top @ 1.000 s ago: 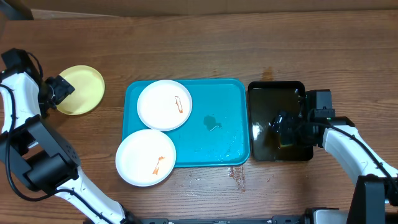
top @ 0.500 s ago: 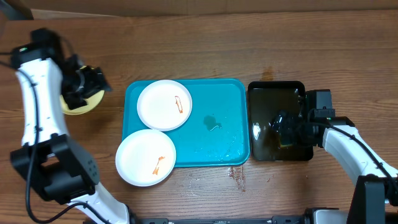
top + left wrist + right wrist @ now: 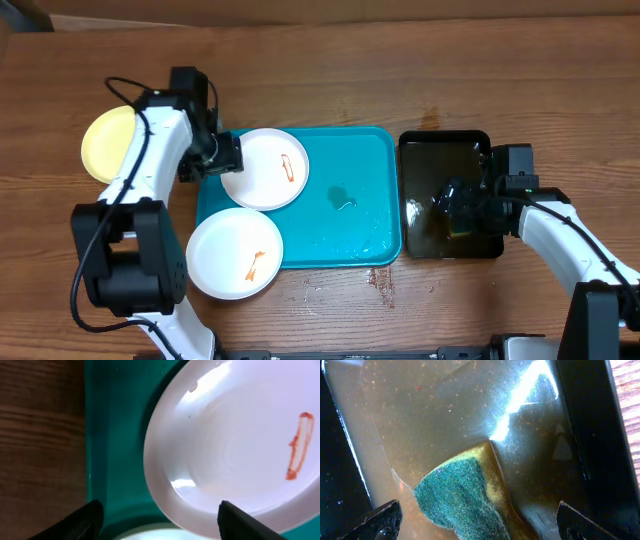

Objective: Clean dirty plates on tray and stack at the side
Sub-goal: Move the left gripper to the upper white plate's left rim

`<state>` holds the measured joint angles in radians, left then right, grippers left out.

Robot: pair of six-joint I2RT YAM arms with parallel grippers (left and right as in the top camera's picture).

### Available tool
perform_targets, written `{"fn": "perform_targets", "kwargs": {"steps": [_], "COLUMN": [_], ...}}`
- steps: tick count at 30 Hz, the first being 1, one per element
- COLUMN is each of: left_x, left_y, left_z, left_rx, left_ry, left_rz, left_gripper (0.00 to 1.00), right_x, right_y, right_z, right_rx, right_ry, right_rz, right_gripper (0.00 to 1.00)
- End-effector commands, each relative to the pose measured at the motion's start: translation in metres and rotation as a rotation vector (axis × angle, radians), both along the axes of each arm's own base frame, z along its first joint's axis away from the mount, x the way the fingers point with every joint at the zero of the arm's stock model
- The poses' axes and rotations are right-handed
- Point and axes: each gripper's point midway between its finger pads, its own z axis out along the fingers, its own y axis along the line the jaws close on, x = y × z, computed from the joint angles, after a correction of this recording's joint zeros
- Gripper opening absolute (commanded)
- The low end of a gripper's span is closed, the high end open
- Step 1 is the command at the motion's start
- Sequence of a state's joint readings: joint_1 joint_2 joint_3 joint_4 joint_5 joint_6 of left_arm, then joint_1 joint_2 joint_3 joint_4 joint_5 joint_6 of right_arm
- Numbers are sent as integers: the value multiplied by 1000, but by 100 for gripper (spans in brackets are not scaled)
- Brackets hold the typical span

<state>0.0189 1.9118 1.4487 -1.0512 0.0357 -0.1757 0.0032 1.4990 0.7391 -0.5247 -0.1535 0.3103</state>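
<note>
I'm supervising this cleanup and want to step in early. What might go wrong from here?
1. The left pincer is open at the upper plate's rim, close to the lower plate; lifting may bump it.
2. The lower plate overhangs the tray edge and might tip off.
3. The sponge sits in liquid and may drip.

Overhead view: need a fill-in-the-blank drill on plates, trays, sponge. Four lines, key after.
1. The yellow plate lies on the bare ___, outside the turquoise tray.
2. The far plate, at the left tool, is coloured ___.
3. The green sponge lies in the smaller tray, whose colour is ___.
4. Counting the near plate, plates touching the turquoise tray number ___.

Missing: table; white; black; two.
</note>
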Motion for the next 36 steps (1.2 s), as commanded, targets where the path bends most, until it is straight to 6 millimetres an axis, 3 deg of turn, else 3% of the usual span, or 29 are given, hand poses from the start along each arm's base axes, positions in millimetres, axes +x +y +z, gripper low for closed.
{"fn": "perform_targets", "kwargs": {"steps": [1,9,19,24,30,36], "left_x": [-6,-4,3,2,5,8], "left_y": [8,-1,-8,-10,-36,-36], "left_z": [-13,-32,-40,-40,-36,-36], "left_rx": [49,4,-40,-41,-180,-172], "left_ry": [8,-29,-72,-70,-99,-116], "left_rz": [-9,-14,-26,-42,-155,-180], "left_gripper": [70,65,35,28,26,27], "right_x": [0,0,0,0,0,0], "right_y": [1,1,1,1,1,1], "right_z": [-1,-1,-1,-1,-1,-1], "right_rx": [4,4,4,4,4,4], "right_ry": [2,2,2,2,2,2], "right_rz": [6,6,6,6,6,6], "right_gripper": [100,100,100,100,100,100]}}
